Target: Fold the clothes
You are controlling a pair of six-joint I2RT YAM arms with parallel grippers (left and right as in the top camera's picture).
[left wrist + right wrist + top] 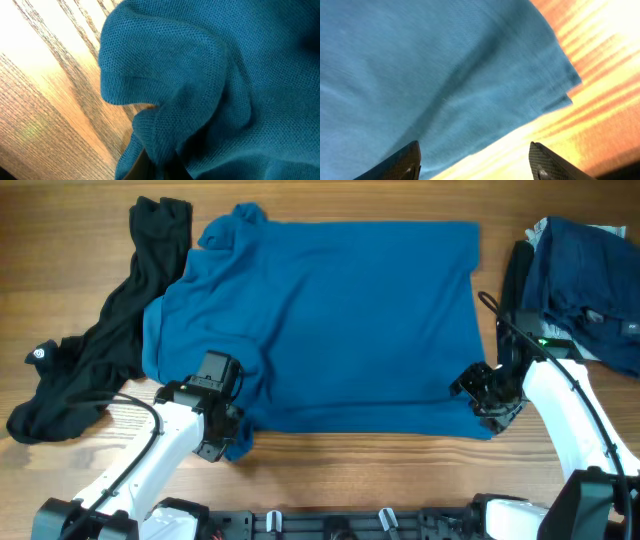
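A blue shirt (330,320) lies spread flat across the middle of the wooden table. My left gripper (222,435) is at its near left corner, shut on a bunched fold of the blue knit fabric (165,125); the fingertips show above the cloth. My right gripper (487,402) is at the shirt's near right corner, open, its two dark fingers (475,160) spread over the shirt's hem (540,107) and bare wood, holding nothing.
A black garment (110,340) lies crumpled at the left, touching the blue shirt's left edge. A pile of dark navy clothes (585,275) sits at the far right. Bare wood runs along the table's front edge (350,460).
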